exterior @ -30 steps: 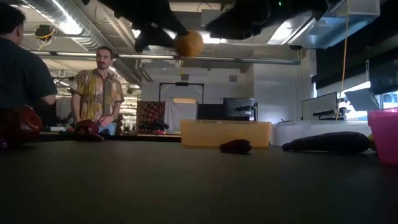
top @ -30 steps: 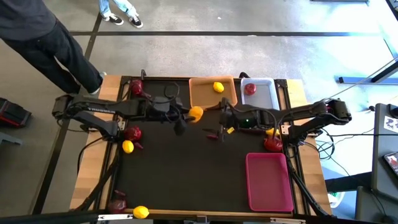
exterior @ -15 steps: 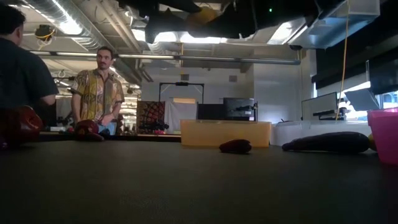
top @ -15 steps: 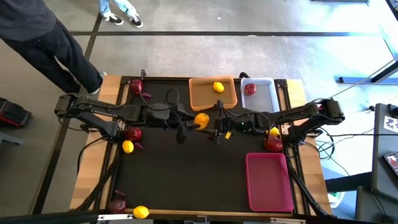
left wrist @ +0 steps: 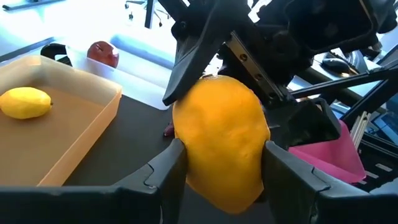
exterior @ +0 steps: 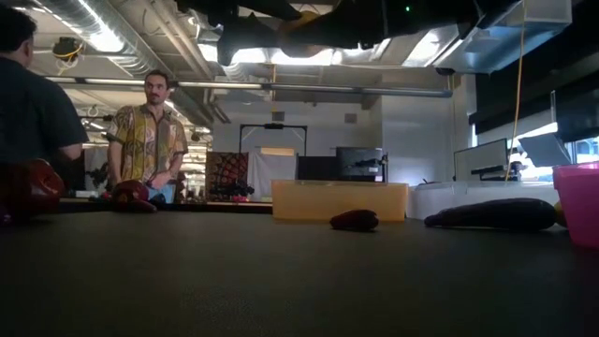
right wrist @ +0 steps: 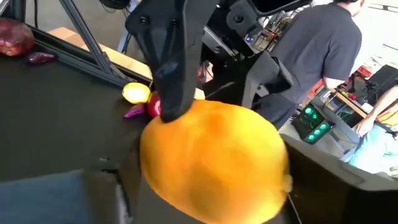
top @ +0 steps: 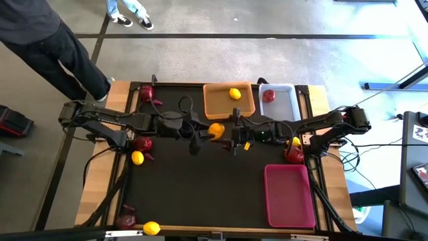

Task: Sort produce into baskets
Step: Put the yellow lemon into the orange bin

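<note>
Since a second ago, moved inward from both sides, meeting over mid-table with the orange [top: 216, 130] carried along from beside the orange tray [top: 229, 100].

Black table [top: 200, 181] on a concrete floor; two people standing beyond it.

Left gripper [left wrist: 225, 163] clamped on the orange, a finger on each flank. Right gripper [top: 233, 136] facing it, fingers around the same fruit; firm grip or not, cannot tell.

Held aloft just before the orange tray, well apart from the pink tray [top: 289, 195].

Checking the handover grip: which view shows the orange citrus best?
Left wrist view: the orange citrus sits between the left gripper fingers, with the right gripper around it. Right wrist shows it close; high view small; low view mostly hides it.
</note>
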Controlling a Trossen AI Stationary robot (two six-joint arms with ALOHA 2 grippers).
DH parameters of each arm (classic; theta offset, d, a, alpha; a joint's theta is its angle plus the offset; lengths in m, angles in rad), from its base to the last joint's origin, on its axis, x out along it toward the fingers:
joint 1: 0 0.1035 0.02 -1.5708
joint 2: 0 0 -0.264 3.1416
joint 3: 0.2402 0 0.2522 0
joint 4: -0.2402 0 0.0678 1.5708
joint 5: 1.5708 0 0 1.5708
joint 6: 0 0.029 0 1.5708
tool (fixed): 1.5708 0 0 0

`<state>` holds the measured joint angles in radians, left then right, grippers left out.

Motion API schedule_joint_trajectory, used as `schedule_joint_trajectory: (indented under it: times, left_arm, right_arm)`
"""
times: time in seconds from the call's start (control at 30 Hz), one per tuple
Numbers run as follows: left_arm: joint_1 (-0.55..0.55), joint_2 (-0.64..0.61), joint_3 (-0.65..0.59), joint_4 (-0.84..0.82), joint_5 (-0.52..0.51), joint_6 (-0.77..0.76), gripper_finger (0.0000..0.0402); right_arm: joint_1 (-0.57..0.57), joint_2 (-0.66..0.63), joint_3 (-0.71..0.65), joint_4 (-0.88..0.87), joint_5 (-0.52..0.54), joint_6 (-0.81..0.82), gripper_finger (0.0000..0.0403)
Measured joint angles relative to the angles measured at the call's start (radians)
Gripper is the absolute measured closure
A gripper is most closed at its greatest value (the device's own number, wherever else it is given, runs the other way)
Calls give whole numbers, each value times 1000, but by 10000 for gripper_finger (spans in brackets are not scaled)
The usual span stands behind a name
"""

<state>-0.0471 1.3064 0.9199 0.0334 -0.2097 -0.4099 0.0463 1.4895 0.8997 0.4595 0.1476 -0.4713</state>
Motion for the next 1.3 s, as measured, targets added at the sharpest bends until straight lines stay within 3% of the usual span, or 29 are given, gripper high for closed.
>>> schedule_joint_trajectory:
  times: [0.1, 0.2, 0.43, 0.6, 0.67, 0.83, 1.0, 1.3]
  left_arm:
    - [1, 0, 0, 0, 0, 0, 216]
    - [9, 0, 0, 0, 2, 0, 200]
    - [41, -7, 0, -15, 47, 11, 149]
    - [69, -84, 0, -223, 35, 22, 131]
    - [76, -120, 0, -329, -12, 9, 130]
    - [72, -176, 0, -573, -248, -85, 130]
    - [66, -177, -2, -688, -326, -173, 129]
    - [66, -174, -59, -662, -327, -196, 129]
  right_arm:
    - [0, -1, 0, 1, 0, 0, 189]
    - [-1, -1, 0, 1, -1, 0, 217]
    - [-1, -1, 0, -15, 22, 0, 209]
    - [0, -9, 0, -51, 128, 0, 211]
    - [0, -10, 1, -60, 210, -5, 210]
    - [-43, -10, 1, -83, 383, -56, 203]
    - [-156, -10, 1, -144, 382, -28, 202]
    - [-415, 15, 1, -292, 169, 193, 201]
